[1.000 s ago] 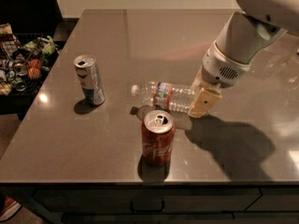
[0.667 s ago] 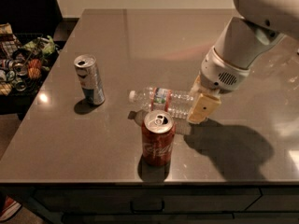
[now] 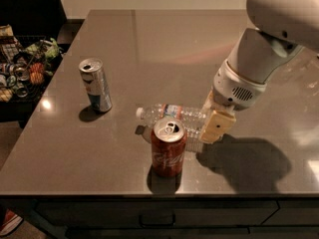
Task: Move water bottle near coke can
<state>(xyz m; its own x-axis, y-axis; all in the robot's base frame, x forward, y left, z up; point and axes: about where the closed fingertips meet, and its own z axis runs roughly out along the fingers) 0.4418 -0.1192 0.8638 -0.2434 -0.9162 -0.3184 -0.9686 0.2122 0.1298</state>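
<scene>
The water bottle (image 3: 172, 115), clear and ribbed with a white cap and a coloured label band, lies on its side on the grey table, cap pointing left. The coke can (image 3: 168, 147), red with a silver top, stands upright just in front of it, almost touching. My gripper (image 3: 212, 119) is at the bottle's right end, opening at the bottle's base, with a tan finger (image 3: 217, 126) showing on the near side.
A slim silver-and-blue can (image 3: 95, 85) stands upright to the left. A wire basket (image 3: 22, 68) of snacks sits off the table's left edge. The table's front edge (image 3: 149, 193) is close below the coke can.
My gripper has dragged the water bottle left and toward the front; it now lies right behind the coke can.
</scene>
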